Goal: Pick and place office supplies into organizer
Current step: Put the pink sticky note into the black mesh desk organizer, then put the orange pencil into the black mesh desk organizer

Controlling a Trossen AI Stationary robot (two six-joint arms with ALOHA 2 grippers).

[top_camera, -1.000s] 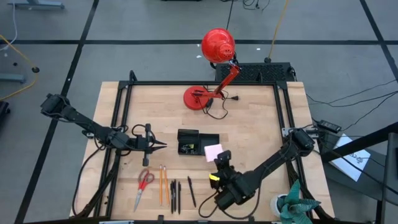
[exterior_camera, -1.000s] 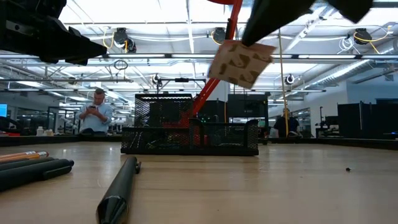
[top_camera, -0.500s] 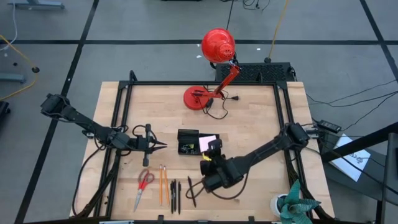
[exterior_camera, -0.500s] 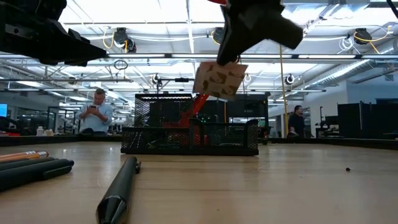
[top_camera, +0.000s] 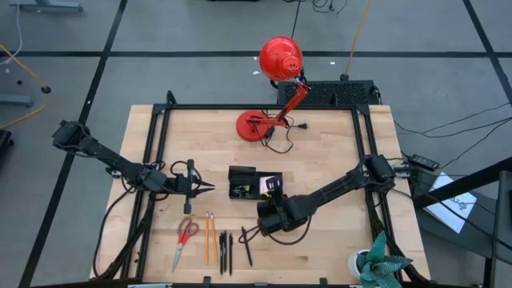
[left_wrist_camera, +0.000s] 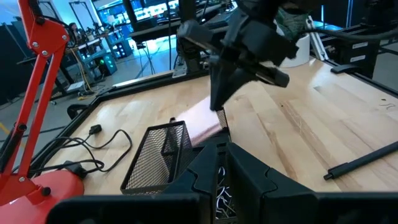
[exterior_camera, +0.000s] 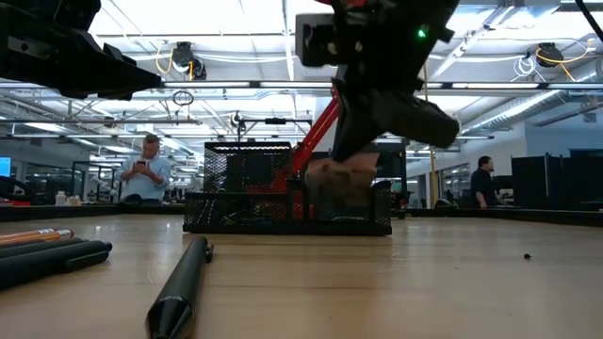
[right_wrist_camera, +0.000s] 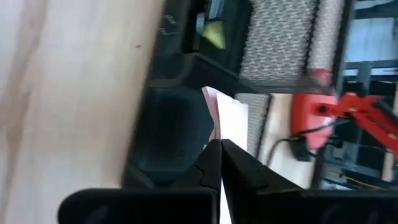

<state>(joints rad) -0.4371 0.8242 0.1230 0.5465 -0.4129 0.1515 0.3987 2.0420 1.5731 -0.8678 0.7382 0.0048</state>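
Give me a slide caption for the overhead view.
Right gripper lowers a pink square sticky-note pad into the black mesh organizer; left gripper waits.

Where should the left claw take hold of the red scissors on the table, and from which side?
The scissors lie flat, red handles toward the table's middle, blades toward its front edge. Grip the narrow neck where handles meet blades, coming straight down from above, so the left claw closes across that thin part.

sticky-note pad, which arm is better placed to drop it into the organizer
Right. The right gripper is shut on the pink sticky-note pad, holding it at the organizer's low section. The left gripper waits beside the organizer holding nothing.
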